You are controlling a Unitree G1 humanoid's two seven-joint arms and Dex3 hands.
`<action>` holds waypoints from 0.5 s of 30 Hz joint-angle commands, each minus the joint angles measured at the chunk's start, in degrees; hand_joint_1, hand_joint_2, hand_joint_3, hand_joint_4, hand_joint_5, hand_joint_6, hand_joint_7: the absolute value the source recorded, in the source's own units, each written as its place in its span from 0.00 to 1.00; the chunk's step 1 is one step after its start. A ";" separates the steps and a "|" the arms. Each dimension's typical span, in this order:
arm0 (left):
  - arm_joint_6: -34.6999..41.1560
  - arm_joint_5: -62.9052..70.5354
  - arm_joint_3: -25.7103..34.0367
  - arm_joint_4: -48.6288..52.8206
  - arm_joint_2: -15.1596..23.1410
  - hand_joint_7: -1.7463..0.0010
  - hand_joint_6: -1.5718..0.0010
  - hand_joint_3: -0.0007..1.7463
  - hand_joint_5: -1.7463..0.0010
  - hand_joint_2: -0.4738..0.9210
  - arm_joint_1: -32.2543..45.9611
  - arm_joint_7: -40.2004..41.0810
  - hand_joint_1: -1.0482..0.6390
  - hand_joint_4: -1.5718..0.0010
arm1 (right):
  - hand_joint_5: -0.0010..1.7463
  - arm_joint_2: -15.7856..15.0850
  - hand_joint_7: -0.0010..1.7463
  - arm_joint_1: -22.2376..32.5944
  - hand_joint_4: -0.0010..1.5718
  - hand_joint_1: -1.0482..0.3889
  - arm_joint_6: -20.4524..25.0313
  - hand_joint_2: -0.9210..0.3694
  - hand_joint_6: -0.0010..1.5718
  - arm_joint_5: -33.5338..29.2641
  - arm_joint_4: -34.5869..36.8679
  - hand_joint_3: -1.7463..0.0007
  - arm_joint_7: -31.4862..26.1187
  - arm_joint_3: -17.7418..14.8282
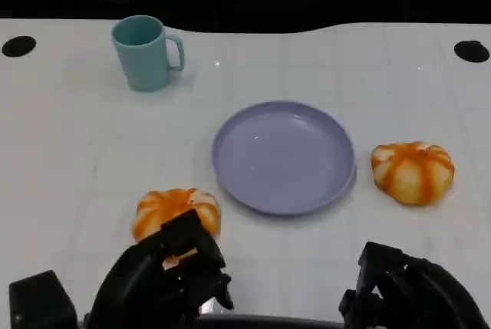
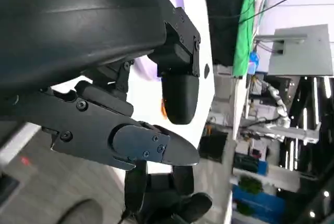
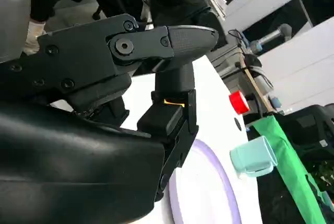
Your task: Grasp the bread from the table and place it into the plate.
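Bread (image 1: 178,208), round, ridged, glossy orange, sits beside the smooth lilac plate (image 1: 284,156); left hand (image 1: 165,275) and right hand (image 1: 410,291) hover released.

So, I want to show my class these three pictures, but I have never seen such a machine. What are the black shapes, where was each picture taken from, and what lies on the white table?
The black shapes are a humanoid robot's two many-fingered hands. The head view looks down from the robot: its left hand reaches over a round orange-and-white bread roll, though whether it grips it yet is unclear. Its right hand holds nothing. On the white table also lie a round lilac plate, without any bread on it, a second orange-and-white bread roll and a teal mug. The other two pictures come from cameras at each wrist, looking along that hand's fingers.
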 commanded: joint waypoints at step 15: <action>4.91 43.88 -2.66 -18.64 17.28 0.98 0.76 0.02 0.65 1.00 -4.96 12.81 0.24 0.82 | 0.92 0.25 0.80 -1.36 0.54 0.24 0.34 0.00 0.49 -0.88 0.08 0.86 -1.49 -0.05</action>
